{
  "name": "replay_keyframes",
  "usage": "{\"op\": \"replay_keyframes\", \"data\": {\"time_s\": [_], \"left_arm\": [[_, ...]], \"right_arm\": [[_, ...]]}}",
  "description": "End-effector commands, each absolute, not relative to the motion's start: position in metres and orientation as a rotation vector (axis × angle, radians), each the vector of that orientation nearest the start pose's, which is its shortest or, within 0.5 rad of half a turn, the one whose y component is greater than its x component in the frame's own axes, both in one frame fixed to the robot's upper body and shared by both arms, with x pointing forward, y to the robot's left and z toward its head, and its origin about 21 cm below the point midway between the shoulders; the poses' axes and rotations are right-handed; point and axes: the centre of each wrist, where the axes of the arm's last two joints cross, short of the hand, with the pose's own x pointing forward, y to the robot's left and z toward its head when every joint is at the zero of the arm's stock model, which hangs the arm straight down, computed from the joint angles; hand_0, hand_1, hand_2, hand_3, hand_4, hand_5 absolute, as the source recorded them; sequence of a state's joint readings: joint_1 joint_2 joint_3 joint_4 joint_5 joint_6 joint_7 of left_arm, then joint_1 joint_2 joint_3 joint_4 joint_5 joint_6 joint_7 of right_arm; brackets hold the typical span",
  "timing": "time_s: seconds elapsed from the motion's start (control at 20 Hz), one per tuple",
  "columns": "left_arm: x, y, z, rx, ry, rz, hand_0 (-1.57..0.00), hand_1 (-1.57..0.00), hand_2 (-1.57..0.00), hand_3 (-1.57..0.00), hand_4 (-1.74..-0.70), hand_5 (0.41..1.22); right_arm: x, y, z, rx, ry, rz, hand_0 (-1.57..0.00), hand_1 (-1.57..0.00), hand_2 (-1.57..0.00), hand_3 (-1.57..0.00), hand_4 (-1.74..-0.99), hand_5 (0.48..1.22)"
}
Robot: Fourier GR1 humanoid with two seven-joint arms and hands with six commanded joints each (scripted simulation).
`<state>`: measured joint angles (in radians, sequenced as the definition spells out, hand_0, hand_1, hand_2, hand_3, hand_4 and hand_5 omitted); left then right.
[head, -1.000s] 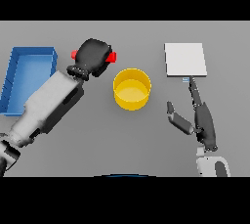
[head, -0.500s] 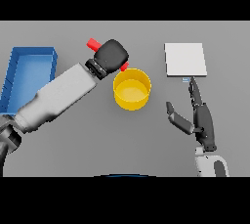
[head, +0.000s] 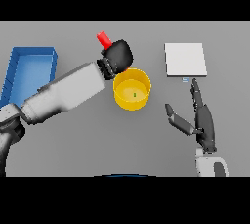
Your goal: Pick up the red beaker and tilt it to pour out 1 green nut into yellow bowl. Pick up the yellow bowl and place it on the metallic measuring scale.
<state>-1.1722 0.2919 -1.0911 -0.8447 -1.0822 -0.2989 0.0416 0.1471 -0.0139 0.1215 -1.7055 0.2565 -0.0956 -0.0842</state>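
Head view: the left hand (head: 118,56) is curled round the red beaker (head: 103,38), holding it above the far left rim of the yellow bowl (head: 132,89); only the beaker's red end shows beyond the fingers, and how far it is tilted cannot be told. A small green nut (head: 134,94) lies on the bowl's floor, so the pour looks done. The right hand (head: 199,118) rests on the tabletop (head: 146,145) to the right of the bowl, fingers straight and thumb spread, holding nothing. The metallic measuring scale (head: 185,59) lies flat just beyond its fingertips, well apart from the bowl.

The risks, as I judge them: if the beaker stays tipped, more nuts could fall in; the left forearm passes close to the bowl and could nudge it when it withdraws.

The tabletop is plain grey and flat. A blue tray (head: 29,69) sits at the far left. Nothing of the room beyond shows.
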Motion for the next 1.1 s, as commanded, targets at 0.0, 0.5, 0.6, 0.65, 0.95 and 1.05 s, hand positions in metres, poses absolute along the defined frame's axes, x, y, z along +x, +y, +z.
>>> {"op": "replay_keyframes", "data": {"time_s": [0.0, 0.5, 0.6, 0.65, 0.95, 1.05], "left_arm": [[0.396, 0.05, 0.107, -1.41, 1.084, 2.735, -1.57, -1.57, -1.57, -1.56, -1.74, 1.221], [0.398, 0.035, 0.115, -1.353, 0.767, 2.585, -1.57, -1.57, -1.57, -1.57, -1.73, 1.221], [0.401, 0.032, 0.126, -1.35, 0.747, 2.566, -1.57, -1.57, -1.57, -1.57, -1.73, 1.221], [0.402, 0.029, 0.136, -1.357, 0.738, 2.566, -1.57, -1.57, -1.57, -1.57, -1.73, 1.221], [0.434, 0.046, 0.231, -1.589, 0.919, 2.475, -1.57, -1.57, -1.46, -1.04, -1.7, 1.221], [0.445, 0.056, 0.263, -1.701, 1.006, 2.461, -1.57, -1.57, -1.5, -1.23, -1.7, 1.221]], "right_arm": [[0.211, -0.214, -0.001, -0.223, -1.671, 0.191, 0.0, 0.0, 0.0, 0.0, -1.27, 0.588], [0.212, -0.21, 0.002, -0.252, -1.684, 0.21, 0.0, 0.0, 0.0, 0.0, -1.209, 0.593], [0.21, -0.211, 0.001, -0.264, -1.684, 0.217, 0.0, 0.0, 0.0, 0.0, -1.207, 0.594], [0.211, -0.211, 0.003, -0.268, -1.681, 0.217, 0.0, 0.0, 0.0, 0.0, -1.206, 0.592], [0.214, -0.212, 0.005, -0.259, -1.699, 0.216, 0.0, 0.0, 0.0, 0.0, -1.186, 0.596], [0.216, -0.21, 0.006, -0.237, -1.705, 0.205, 0.0, 0.0, 0.0, 0.0, -1.181, 0.593]]}}
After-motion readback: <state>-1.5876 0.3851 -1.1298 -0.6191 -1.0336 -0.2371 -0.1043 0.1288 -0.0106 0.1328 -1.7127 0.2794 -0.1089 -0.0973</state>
